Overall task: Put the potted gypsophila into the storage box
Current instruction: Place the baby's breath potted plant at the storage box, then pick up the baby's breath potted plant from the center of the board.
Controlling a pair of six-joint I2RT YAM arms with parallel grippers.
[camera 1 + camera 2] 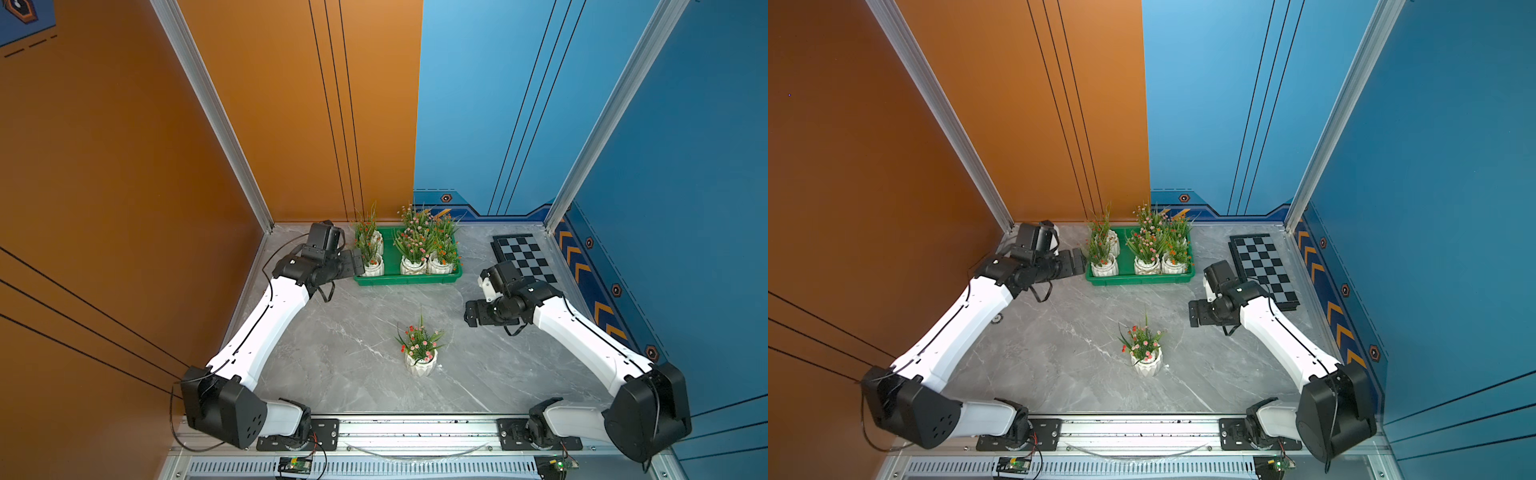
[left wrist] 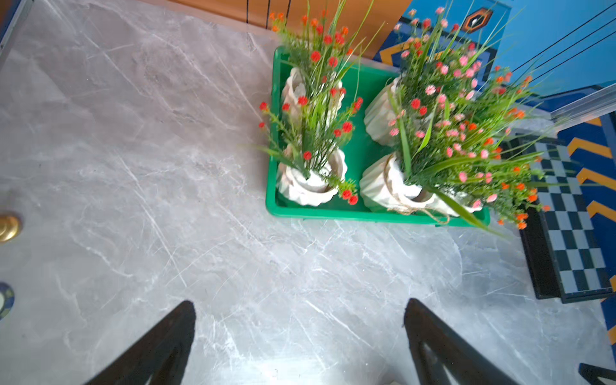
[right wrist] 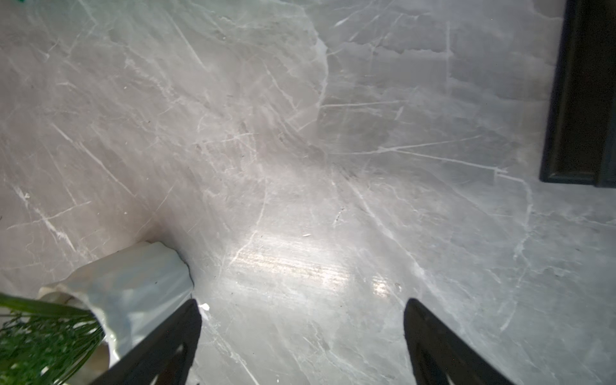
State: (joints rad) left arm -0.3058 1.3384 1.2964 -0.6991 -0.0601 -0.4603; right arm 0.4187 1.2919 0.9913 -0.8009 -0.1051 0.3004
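The green storage box (image 1: 407, 279) (image 1: 1140, 281) (image 2: 333, 213) stands at the back of the table and holds several potted gypsophila (image 1: 413, 264) (image 1: 1147, 265) (image 2: 310, 186). A single potted gypsophila (image 1: 420, 362) (image 1: 1147, 365) stands upright on the bare table in the middle. My left gripper (image 1: 357, 264) (image 1: 1077, 262) (image 2: 300, 305) is open over the table beside the box's left end, with nothing in it. My right gripper (image 1: 471, 318) (image 1: 1194, 318) (image 3: 303, 305) is open and empty to the right of the single pot. In the right wrist view that pot (image 3: 133, 283) lies outside the jaws, beside one finger.
A black-and-white chequered board (image 1: 525, 257) (image 1: 1264, 266) (image 2: 573, 233) lies at the back right, close behind the right wrist. Orange and blue walls close in the table at the back and sides. A small brass knob (image 2: 8, 226) sits near the left wall.
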